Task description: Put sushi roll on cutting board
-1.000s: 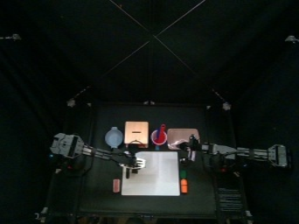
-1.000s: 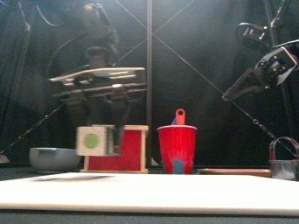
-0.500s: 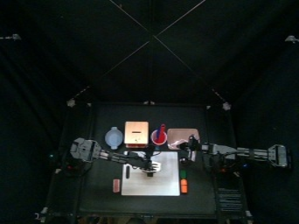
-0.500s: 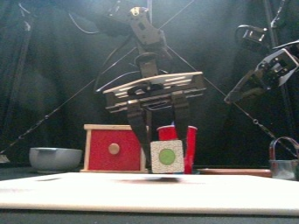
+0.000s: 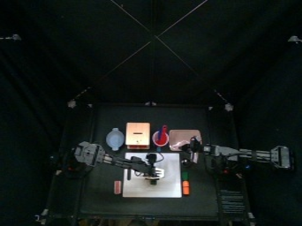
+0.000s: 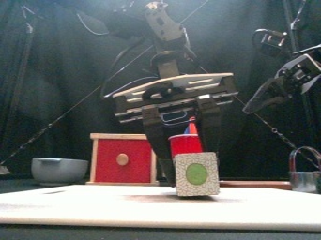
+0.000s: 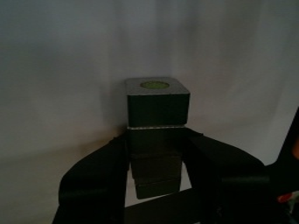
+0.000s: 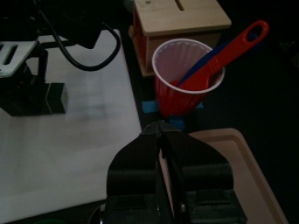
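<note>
The sushi roll [image 6: 194, 174], a speckled block with a green centre, rests on the white cutting board [image 6: 100, 206]. My left gripper [image 6: 183, 142] hangs right above it, and in the left wrist view the jaws stand on either side of the roll [image 7: 155, 109]. In the top view the left gripper [image 5: 151, 167] is over the board [image 5: 168, 186]. My right gripper [image 8: 163, 140] is shut and empty, held off the board's right edge near the red cup [image 8: 187, 74].
The red cup [image 6: 186, 141] with a spoon, a red-fronted tan box [image 6: 122, 159] and a grey bowl [image 6: 56, 170] stand behind the board. A tan tray [image 8: 228, 166] and a dark mug [image 6: 305, 169] are at the right. Small items [image 5: 186, 186] lie beside the board.
My left gripper has carried the sushi roll rightward over the board and lowered it until it rests on the board. The right arm has not moved.
</note>
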